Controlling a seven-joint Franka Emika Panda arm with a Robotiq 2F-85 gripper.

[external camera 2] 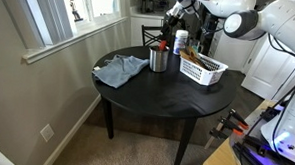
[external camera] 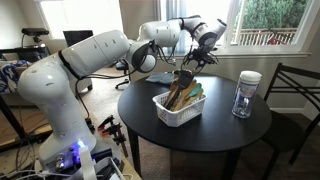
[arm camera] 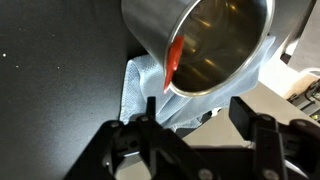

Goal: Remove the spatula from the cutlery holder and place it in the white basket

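Observation:
A shiny metal cutlery holder [external camera 2: 158,60] stands on the round black table [external camera 2: 157,93] and fills the top of the wrist view [arm camera: 215,40]. A red spatula [arm camera: 172,60] leans on its rim, and also shows in an exterior view [external camera 2: 161,43]. The white basket [external camera: 178,108] with slotted sides sits near the table's middle, holding wooden utensils; it shows in both exterior views [external camera 2: 204,70]. My gripper [arm camera: 195,115] is open and empty, above and beside the holder, apart from the spatula. It shows in both exterior views [external camera: 205,42] [external camera 2: 178,16].
A crumpled blue cloth [external camera 2: 121,69] lies next to the holder, partly under it in the wrist view [arm camera: 140,85]. A clear jar with a white lid [external camera: 246,93] stands near the table edge. A dark chair [external camera: 296,92] is beside the table.

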